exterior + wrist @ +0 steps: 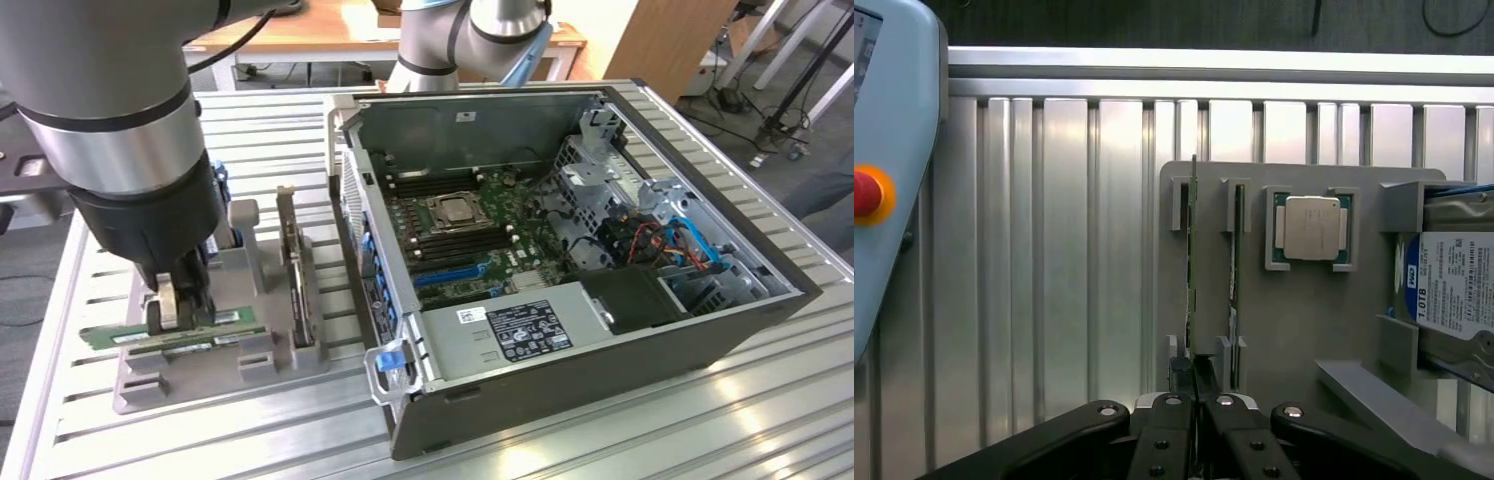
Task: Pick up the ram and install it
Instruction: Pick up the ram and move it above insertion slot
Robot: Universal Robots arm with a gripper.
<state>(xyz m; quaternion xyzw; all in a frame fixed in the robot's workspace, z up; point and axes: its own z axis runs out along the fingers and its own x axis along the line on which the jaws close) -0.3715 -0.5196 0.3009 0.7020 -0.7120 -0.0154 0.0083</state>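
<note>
1. We are logging the pincer (180,305) at the exterior view's left. It is pointing down into the grey holder (200,378) on the tabletop (561,440).
2. We are reading the pincer as closed on the ram (120,333). In the wrist view its fingers are meeting on the stick's thin upper edge, with no gap showing on either side.
3. The ram is being held above the holder's slots. It is clear of them.
4. Key relation: the ram is lying directly between the fingers, not off to one side.
   - Its long axis is running along the tabletop's slats, left to right across the exterior view and crosswise to the pincer's squeeze.
   - The grip is sitting roughly midway along the stick.
5. A second green stick (1234,270) is standing just beside the ram and parallel to it. It is not touching the fingers.
6. The open computer case (641,350) is lying to the exterior view's right of the holder. Long dark slots (420,185) are showing beside its processor (458,212). We are judging that their axis is running roughly the same way as the ram's.
</note>
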